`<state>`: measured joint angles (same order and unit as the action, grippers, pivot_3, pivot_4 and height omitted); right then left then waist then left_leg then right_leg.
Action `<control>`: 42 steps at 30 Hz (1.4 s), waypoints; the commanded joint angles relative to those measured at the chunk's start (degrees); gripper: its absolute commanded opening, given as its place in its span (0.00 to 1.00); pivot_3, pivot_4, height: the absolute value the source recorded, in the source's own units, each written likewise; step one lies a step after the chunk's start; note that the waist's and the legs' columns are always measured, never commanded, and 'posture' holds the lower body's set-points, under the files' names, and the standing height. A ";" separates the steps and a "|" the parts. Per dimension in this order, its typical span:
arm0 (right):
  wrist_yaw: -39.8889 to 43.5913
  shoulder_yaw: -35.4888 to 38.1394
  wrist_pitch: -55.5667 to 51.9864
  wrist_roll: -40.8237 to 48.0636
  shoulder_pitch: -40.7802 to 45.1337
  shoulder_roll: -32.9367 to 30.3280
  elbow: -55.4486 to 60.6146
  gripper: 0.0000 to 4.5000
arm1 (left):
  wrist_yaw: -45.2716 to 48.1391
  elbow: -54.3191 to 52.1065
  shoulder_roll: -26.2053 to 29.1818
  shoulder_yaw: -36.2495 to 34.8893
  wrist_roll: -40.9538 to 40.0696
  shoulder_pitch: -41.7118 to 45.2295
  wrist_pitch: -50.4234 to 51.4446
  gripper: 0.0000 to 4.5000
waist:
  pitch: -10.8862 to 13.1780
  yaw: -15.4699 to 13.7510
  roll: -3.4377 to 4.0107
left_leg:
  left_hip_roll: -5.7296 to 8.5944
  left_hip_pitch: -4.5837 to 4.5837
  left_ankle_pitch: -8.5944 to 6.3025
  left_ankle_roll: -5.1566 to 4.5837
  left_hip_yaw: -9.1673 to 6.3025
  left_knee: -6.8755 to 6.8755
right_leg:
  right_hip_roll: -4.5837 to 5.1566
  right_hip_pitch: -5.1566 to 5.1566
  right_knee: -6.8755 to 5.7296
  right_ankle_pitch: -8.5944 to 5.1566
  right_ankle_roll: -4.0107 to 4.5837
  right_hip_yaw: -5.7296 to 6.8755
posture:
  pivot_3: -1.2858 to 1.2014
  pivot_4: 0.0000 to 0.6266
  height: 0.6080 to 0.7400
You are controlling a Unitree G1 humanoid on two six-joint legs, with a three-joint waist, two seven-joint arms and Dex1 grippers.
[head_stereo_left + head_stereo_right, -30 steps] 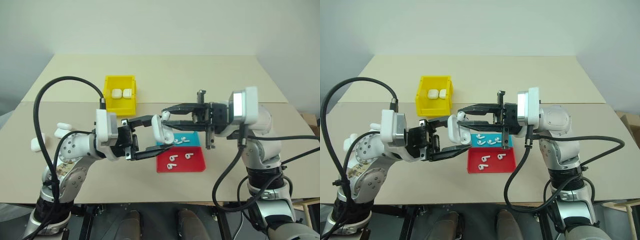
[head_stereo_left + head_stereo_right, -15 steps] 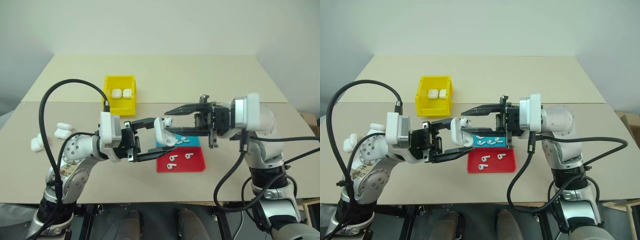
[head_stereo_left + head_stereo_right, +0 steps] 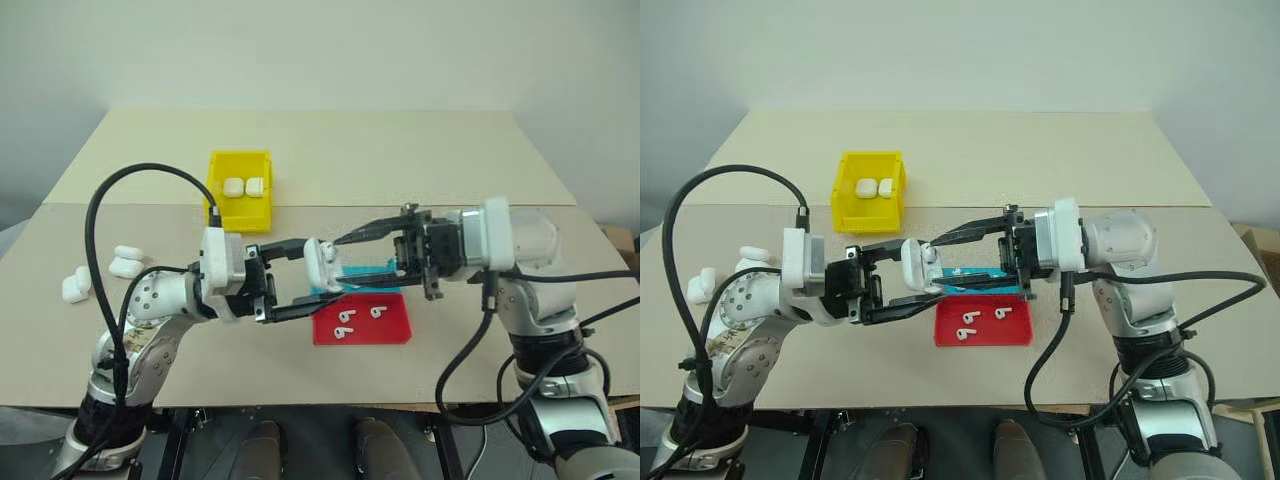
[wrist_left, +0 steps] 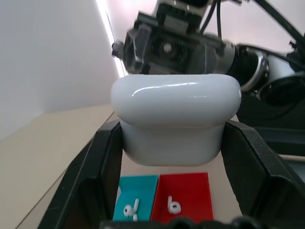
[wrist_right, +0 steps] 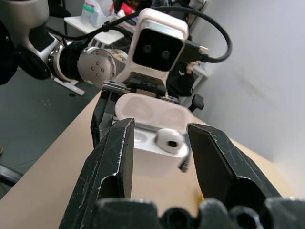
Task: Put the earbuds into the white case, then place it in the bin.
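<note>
Left gripper is clamped on the white case, holding it up off the table with the lid swung open so the sockets face the other arm. Right gripper reaches in from the opposite side, fingers spread on either side of the case with nothing pinched; that reads as a release after seating a bud. Below both lie the red tray with three loose earbuds and a teal tray mostly hidden behind the fingers. Beyond the left gripper stands the bin, two cases already inside.

From the left wrist, the case back blocks its open mouth.

From the right wrist, one earbud sits in a socket; whether the second socket is filled is hard to tell.
</note>
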<state>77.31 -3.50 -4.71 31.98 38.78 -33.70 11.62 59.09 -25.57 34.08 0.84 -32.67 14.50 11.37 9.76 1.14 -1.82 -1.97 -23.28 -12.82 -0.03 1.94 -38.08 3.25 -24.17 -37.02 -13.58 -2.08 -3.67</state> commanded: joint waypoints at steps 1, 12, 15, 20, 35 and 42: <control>0.45 -0.59 -9.19 -2.37 6.79 -7.49 -0.51 0.50 | 3.15 2.06 2.69 -2.06 3.39 -2.98 -5.26 0.62 | 0.02 -0.02 0.03 | 0.00 -0.01 0.00 0.00 0.02 0.01 | 0.01 -0.03 0.00 0.00 0.01 -0.01 | 0.52 0.24 1.00; 7.02 -27.94 -14.11 -33.49 26.65 -10.39 -16.44 0.50 | 5.57 5.25 6.16 -2.90 9.08 -11.07 -13.89 0.62 | 0.02 0.27 0.04 | -0.07 -0.06 0.00 -0.01 0.16 0.13 | 0.03 -0.18 0.05 -0.06 0.11 -0.02 | 0.52 0.24 1.00; 7.38 -32.60 -12.13 -39.56 28.70 -7.66 -20.94 0.50 | 4.87 4.92 5.65 -2.23 10.08 -12.07 -14.64 0.62 | 0.02 0.19 0.04 | -0.08 -0.08 -0.03 -0.05 0.16 0.14 | 0.02 -0.20 0.05 -0.06 0.11 -0.01 | 0.52 0.24 1.00; 7.40 -36.11 -8.31 -45.81 29.60 -3.77 -27.98 0.50 | 3.98 4.51 5.10 -1.60 10.84 -12.75 -15.09 0.62 | 0.03 -0.17 0.04 | -0.05 -0.12 -0.04 -0.06 0.16 0.14 | 0.05 -0.22 0.04 -0.06 0.11 0.01 | 0.52 0.24 1.00; 6.44 -37.02 -4.42 -53.75 28.31 3.41 -37.73 0.50 | 2.21 3.46 4.16 -0.67 12.13 -13.66 -15.31 0.62 | 0.03 0.03 0.05 | -0.07 -0.07 -0.04 -0.06 0.15 0.15 | 0.03 -0.20 -0.01 -0.04 0.13 0.02 | 0.52 0.24 1.00; 5.40 -37.08 -2.60 -55.62 27.82 4.41 -40.79 0.50 | 2.06 3.51 4.45 -0.71 12.28 -13.73 -15.24 0.62 | 0.03 0.03 0.05 | -0.06 -0.06 -0.04 -0.06 0.15 0.15 | 0.03 -0.19 -0.02 -0.04 0.13 0.02 | 0.52 0.24 1.00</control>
<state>83.09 -41.63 -8.45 -22.98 66.29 -29.48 -29.09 61.42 -20.36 38.24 0.21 -20.35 0.95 -2.76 9.79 1.17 -1.76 -2.04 -23.34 -12.86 -0.10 2.10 -37.93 3.28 -24.37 -37.03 -13.62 -1.95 -3.65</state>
